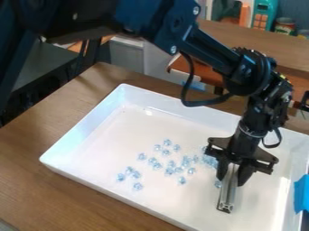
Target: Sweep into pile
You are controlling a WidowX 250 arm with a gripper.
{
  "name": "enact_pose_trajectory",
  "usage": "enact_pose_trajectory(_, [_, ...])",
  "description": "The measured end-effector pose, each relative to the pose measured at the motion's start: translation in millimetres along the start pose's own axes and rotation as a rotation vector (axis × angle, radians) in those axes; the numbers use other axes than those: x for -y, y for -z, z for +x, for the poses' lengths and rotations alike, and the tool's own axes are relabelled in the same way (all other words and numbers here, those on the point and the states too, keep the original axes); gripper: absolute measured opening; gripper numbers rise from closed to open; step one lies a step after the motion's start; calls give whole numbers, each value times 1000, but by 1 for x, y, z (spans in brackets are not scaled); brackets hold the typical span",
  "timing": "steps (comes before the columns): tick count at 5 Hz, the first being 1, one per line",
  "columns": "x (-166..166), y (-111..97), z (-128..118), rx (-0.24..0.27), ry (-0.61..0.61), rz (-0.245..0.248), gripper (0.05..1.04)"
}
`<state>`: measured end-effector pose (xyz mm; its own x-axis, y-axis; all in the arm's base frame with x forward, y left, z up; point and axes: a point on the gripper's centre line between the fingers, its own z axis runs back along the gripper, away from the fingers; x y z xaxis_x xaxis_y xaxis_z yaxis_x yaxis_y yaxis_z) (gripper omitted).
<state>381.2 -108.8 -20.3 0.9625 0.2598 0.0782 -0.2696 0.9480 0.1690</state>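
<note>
Pinching the metal bar point(227, 195) between both fingers of the gripper point(231, 179), low inside the white tray point(87, 126). Careful: could twist in that grip if pressed too hard. Now for the loose blue beads point(170, 164), scattered beside and beyond; likely to slip past such a narrow sweeper, or skitter toward the far wall point(160, 103) if shoved fast.

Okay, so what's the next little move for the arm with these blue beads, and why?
Probably a short sweep toward the left of the picture: the gripper holds the metal tool at the right edge of the scattered beads, one lies right by it, and the rest spread leftward across the tray.
</note>
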Motion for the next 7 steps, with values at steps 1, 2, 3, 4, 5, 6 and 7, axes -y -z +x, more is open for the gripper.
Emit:
enact_pose_trajectory(1, [-13,1,-3,28,3,22,384])
enact_pose_trajectory(2, [-34,5,-3,42,5,54,384])
enact_pose_trajectory(3, [-61,9,-1,45,9,84,384])
enact_pose_trajectory(4, [-96,16,8,55,2,125,384])
enact_pose_trajectory(5, [-130,23,19,60,-14,167,384])
enact_pose_trajectory(6, [-154,28,24,98,39,239,384])
enact_pose_trajectory(7, [-219,42,22,74,28,378,384])
